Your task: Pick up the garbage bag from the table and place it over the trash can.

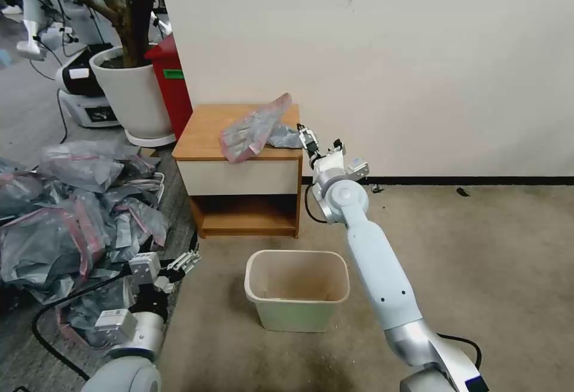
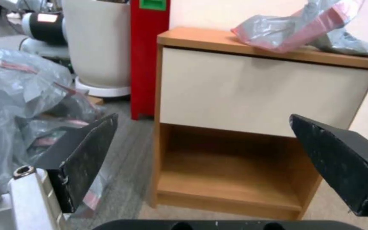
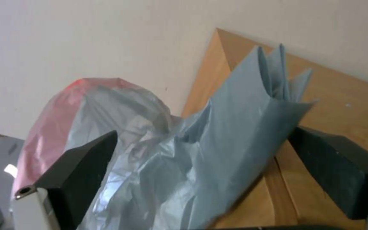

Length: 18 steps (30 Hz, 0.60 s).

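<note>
The garbage bag [image 1: 254,129], grey with a pink-red band, lies crumpled on the top of the table [image 1: 206,126], toward its right side. My right gripper [image 1: 306,139] reaches in at the table's right edge. In the right wrist view it [image 3: 203,135] stands open, with the bag's grey folded end [image 3: 243,105] between the spread fingers over the wooden top [image 3: 341,105]. The cream trash can [image 1: 297,289] stands on the floor in front of the table, nothing inside. My left gripper [image 1: 182,260] hangs low on the left, open [image 2: 203,118], facing the table's drawer front [image 2: 252,89] and the bag [image 2: 295,28] above.
A heap of similar grey-and-pink bags [image 1: 66,207] covers the floor on the left, close to my left arm. A large white plant pot [image 1: 134,96] and a red box [image 1: 173,81] stand left of the table. The wall runs right behind it. Open carpet [image 1: 478,248] lies to the right.
</note>
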Available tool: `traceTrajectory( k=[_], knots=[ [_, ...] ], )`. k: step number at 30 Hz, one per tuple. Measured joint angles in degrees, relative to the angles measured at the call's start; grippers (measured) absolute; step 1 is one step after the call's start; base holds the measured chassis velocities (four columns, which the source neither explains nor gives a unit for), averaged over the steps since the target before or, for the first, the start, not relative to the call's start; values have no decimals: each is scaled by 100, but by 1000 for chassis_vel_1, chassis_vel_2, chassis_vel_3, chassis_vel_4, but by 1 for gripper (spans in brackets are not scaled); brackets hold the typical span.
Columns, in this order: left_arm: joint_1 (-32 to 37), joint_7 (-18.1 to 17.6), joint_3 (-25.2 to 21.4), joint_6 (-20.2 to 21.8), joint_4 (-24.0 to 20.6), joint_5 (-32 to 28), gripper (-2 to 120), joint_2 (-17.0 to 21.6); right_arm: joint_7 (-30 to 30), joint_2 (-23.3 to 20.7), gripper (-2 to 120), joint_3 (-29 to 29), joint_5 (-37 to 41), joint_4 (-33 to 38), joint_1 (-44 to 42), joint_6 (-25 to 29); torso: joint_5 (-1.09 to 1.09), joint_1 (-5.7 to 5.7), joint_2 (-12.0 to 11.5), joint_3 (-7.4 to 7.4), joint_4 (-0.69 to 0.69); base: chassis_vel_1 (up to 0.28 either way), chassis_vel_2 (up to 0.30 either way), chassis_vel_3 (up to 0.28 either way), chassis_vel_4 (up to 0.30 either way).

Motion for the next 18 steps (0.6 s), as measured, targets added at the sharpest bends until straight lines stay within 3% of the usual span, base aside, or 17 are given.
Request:
traceTrajectory(
  k=[8,18],
  knots=[
    [-30,-38,-34,6,19,-9,100,42,-26,35,97,23,-54,-266,174,33,0,0,0,0,0,0,0,0,0],
    [-57,-54,-45,11,55,-11,100,57,-78,59,63,55,-133,-532,295,88,0,0,0,0,0,0,0,0,0]
  ],
)
